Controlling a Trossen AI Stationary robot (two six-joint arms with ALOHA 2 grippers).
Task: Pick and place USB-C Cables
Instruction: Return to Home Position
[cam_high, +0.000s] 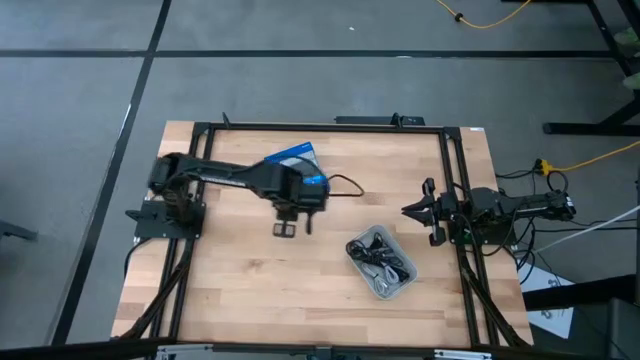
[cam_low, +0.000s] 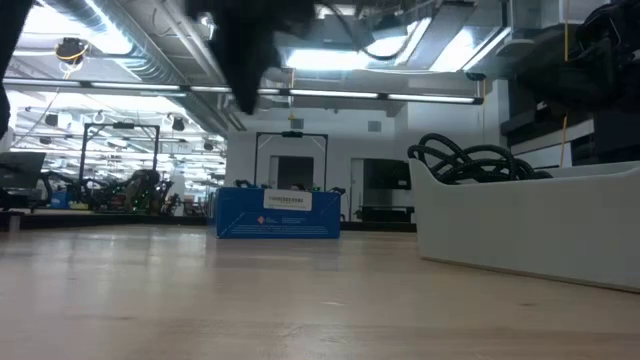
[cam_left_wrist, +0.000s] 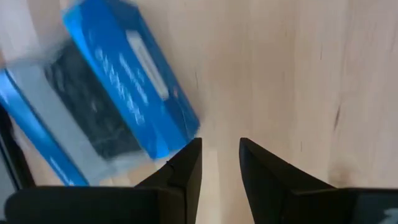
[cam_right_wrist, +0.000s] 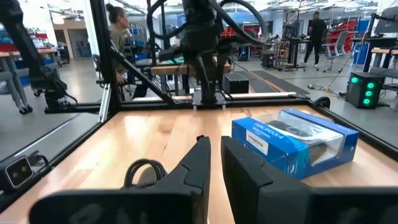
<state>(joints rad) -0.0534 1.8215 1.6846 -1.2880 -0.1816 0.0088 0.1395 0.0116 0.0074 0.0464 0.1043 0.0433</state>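
Observation:
The USB-C cables (cam_high: 378, 258) lie tangled in the pale grey tray (cam_high: 400, 285) at the table's right-near part. Most are black and one near the tray's near end is paler. Black loops (cam_low: 468, 160) rise over the tray's rim (cam_low: 520, 185), and one loop (cam_right_wrist: 144, 171) shows in the right wrist view. My left gripper (cam_high: 296, 227) hangs above the bare table just near of the blue box (cam_high: 298, 163), pointing down, open by a narrow gap (cam_left_wrist: 221, 168) and holding nothing. My right gripper (cam_high: 412, 211) waits at the right edge, shut (cam_right_wrist: 215, 149) and empty.
The blue box (cam_left_wrist: 118, 87) lies flat toward the table's far side, beside my left fingers, and also shows in the low view (cam_low: 278, 212) and the right wrist view (cam_right_wrist: 292, 140). A black frame (cam_high: 320, 127) runs along the table's edges. People stand in the room beyond (cam_right_wrist: 117, 31).

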